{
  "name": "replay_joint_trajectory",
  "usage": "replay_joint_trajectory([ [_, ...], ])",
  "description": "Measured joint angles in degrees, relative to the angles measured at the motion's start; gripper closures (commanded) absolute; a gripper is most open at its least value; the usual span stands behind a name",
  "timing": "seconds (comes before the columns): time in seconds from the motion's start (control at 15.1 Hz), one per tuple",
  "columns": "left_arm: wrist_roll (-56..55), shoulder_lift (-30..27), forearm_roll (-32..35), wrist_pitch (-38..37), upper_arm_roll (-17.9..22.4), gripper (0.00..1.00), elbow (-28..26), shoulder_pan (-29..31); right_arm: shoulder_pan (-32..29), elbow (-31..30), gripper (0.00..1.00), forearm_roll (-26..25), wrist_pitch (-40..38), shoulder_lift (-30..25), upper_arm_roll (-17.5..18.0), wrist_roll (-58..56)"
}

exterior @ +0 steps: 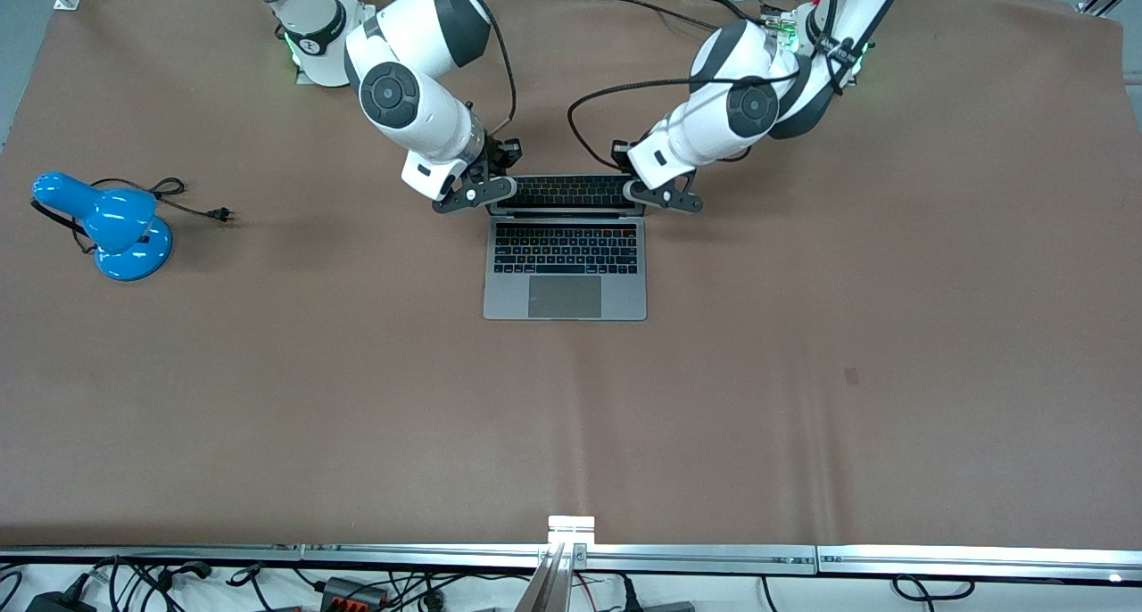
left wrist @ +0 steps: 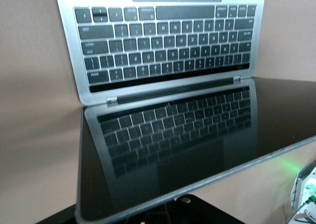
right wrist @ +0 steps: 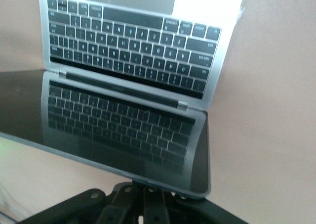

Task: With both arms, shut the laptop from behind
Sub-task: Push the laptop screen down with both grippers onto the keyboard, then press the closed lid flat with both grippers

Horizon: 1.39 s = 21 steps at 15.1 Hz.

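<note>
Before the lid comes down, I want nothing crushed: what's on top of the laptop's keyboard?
Nothing lies on the laptop keys or trackpad. The keyboard shows right up to the hinge in the front view, and both wrist views show it bare.

I see the laptop [exterior: 565, 273] in matt grey metal, its screen [left wrist: 197, 135] glossy black glass mirroring the keys. The table cover [exterior: 803, 371] looks like matt brown paper, faintly creased. The desk lamp [exterior: 111, 224] is shiny blue plastic.
</note>
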Motion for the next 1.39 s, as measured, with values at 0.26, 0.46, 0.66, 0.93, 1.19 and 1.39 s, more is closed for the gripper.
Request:
replay_joint_trajectory([
  [0.26,-4.2,5.4,7.0,0.2,1.2,1.0,5.6,0.3,-1.3,3.6,1.0,0.0,1.5,3.1,-0.5,0.9],
  [0.46,-4.4,9.8,8.6,0.2,2.6,1.0,9.4,0.4,-3.7,6.9,1.0,0.0,1.6,6.0,-0.6,0.9],
  [0.66,-4.5,13.9,12.1,0.2,3.7,1.0,12.7,0.4,-5.9,10.8,1.0,0.0,1.8,9.9,-0.6,0.9],
  [0.93,-4.7,19.0,15.8,0.2,4.7,1.0,16.2,0.4,-7.1,17.4,1.0,0.0,1.9,18.6,-0.6,0.9],
  [1.19,-5.1,23.8,17.4,0.2,5.2,1.0,19.4,-0.1,-7.2,24.5,1.0,0.0,2.2,27.7,-0.7,0.9],
  [1.39,-6.2,26.5,21.1,0.2,6.0,1.0,20.9,-1.4,-7.2,27.6,1.0,0.0,2.2,31.9,-0.7,0.9],
])
